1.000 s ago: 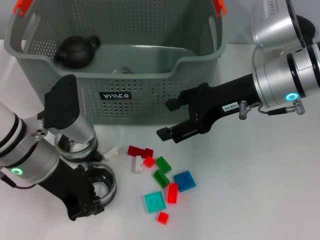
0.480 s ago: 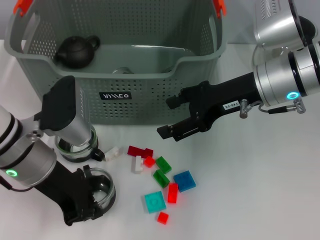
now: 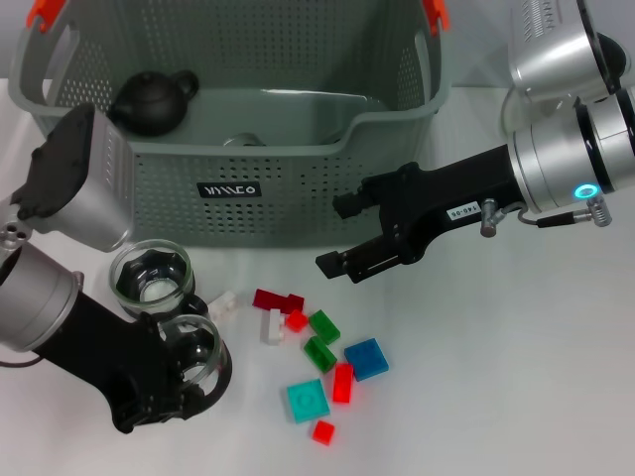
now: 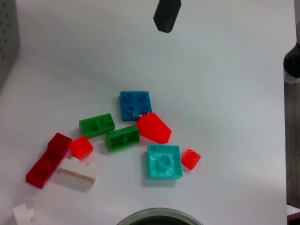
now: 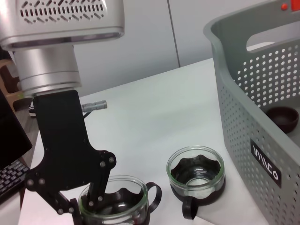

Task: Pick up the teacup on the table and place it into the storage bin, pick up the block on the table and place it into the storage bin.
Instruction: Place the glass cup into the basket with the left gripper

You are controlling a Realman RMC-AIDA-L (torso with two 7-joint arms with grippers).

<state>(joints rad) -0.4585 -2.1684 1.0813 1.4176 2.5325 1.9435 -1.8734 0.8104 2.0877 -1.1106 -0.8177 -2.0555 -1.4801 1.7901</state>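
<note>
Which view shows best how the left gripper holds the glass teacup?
The right wrist view: the left gripper has one finger inside the teacup and one outside its rim. The head view shows the cup at that gripper from above, the grip partly hidden. The left wrist view catches only a rim sliver.

storage bin point(image 3: 298, 149) | black label point(image 3: 229, 189), white lettering unreadable | right arm point(image 3: 466, 198) sticker point(image 3: 459, 211): unreadable

Two silver cylindrical arms with black bands, blue ring light on the right arm point(image 3: 580, 159) at right of frame, black angular grippers, left gripper point(image 3: 164, 392) lower left, right gripper point(image 3: 347, 238) centre with white label, vented silver housing upper right
</note>
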